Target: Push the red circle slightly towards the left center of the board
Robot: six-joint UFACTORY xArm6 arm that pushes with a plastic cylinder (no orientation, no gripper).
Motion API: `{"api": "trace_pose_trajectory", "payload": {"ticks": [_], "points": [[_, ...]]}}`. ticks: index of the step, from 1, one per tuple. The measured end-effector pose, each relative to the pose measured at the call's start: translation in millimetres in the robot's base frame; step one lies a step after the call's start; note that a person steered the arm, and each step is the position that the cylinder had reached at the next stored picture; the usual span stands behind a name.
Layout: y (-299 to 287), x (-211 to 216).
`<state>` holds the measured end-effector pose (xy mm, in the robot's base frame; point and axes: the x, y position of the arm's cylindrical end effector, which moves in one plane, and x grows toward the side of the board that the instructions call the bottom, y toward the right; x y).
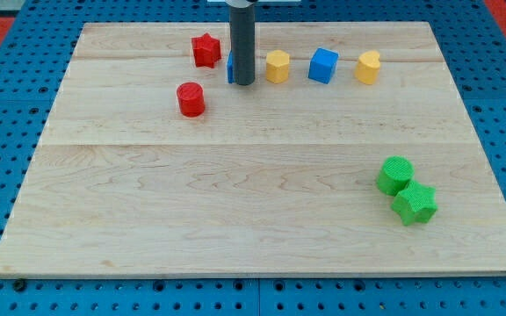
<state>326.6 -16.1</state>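
The red circle [191, 99] is a short red cylinder on the wooden board [235, 193], in the upper left part. My tip [243, 83] is the lower end of a dark rod that comes down from the view's top. It stands to the right of the red circle and slightly above it, with a clear gap between them. A blue block [231, 68] is mostly hidden behind the rod; its shape cannot be made out.
A red star [206, 50] lies above the red circle. Right of the rod, in a row: a yellow block [277, 66], a blue cube [323, 66], a yellow block [368, 67]. A green cylinder [395, 175] and green star [415, 204] touch at lower right.
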Motion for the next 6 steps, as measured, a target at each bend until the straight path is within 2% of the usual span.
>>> {"api": "trace_pose_trajectory", "payload": {"ticks": [3,4,5,6], "points": [[-3,12],[-32,23],[-78,19],[-90,1]]}}
